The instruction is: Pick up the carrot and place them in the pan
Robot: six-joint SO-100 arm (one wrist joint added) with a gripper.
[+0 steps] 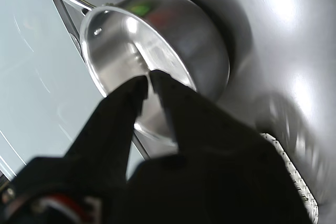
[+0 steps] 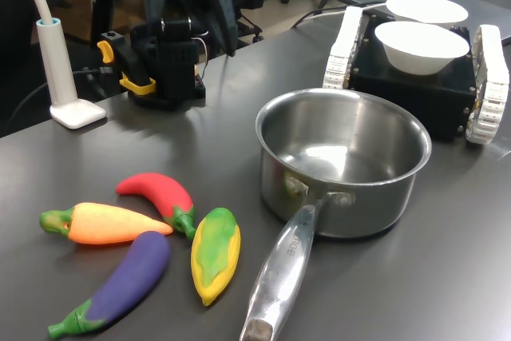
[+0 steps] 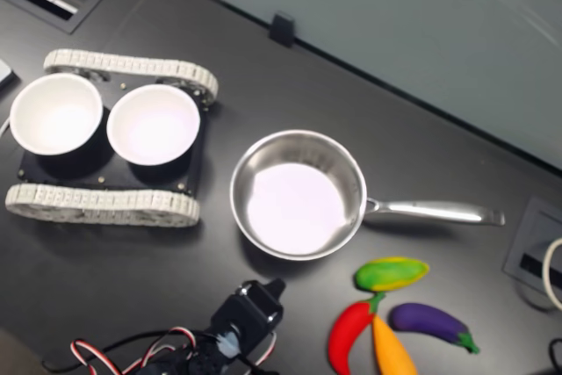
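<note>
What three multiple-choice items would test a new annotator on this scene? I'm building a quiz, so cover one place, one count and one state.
1. In the first exterior view, the carrot lies:
A. inside the pan
B. on the table left of the pan
C. in a white bowl

2. How many toy vegetables are on the table?
A. two
B. four
C. six

3. The pan is:
A. empty
B. holding the carrot
C. upside down

Answers:
1 B, the carrot rests beside the chilli, apart from the pan.
2 B, carrot, chilli, corn and aubergine.
3 A, both exterior views show only its bare steel bottom.
</note>
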